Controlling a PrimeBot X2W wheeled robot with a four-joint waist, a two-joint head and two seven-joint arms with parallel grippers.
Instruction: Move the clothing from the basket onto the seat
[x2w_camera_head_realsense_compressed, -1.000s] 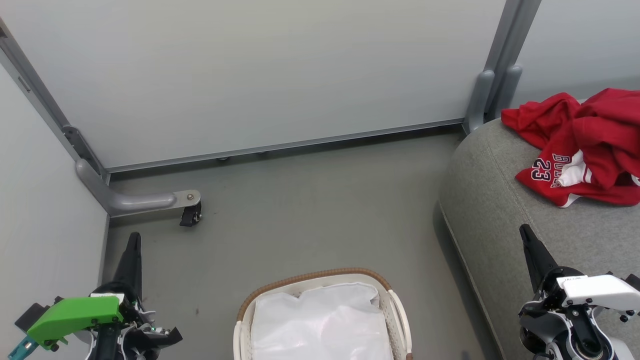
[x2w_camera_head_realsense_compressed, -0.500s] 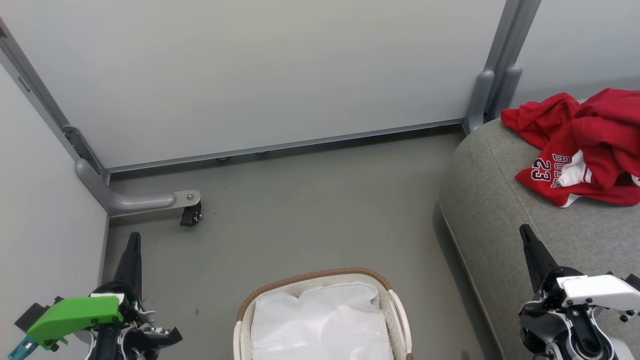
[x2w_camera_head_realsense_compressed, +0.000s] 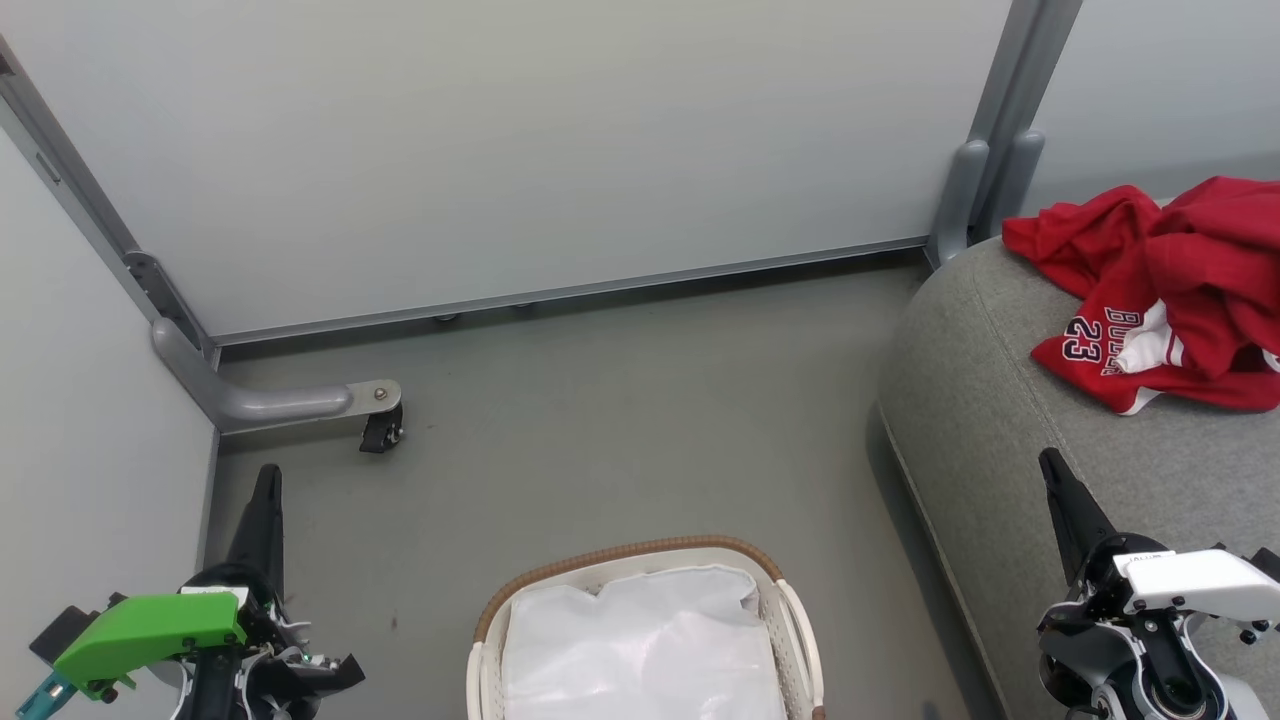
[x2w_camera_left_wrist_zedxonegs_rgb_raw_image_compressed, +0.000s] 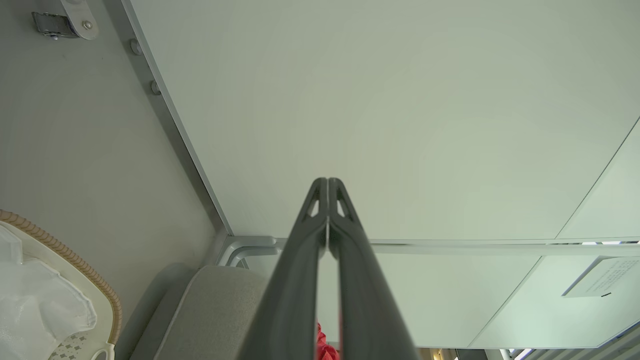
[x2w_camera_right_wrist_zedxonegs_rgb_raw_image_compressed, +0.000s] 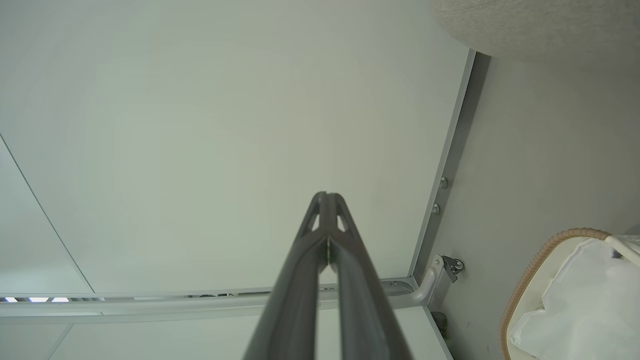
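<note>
While both pairs of fingers are pressed tight together w/ nothing in them, the L gripper & R gripper touch nothing. The red clothing lies crumpled on the grey seat, w/ "23" & "BULL" showing. The basket holds a white liner.

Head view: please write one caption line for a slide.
Red clothing lies on the seat; the basket holds a white liner; left gripper and right gripper are empty.

Open floor beyond basket; wall panel behind, seat at right.
</note>
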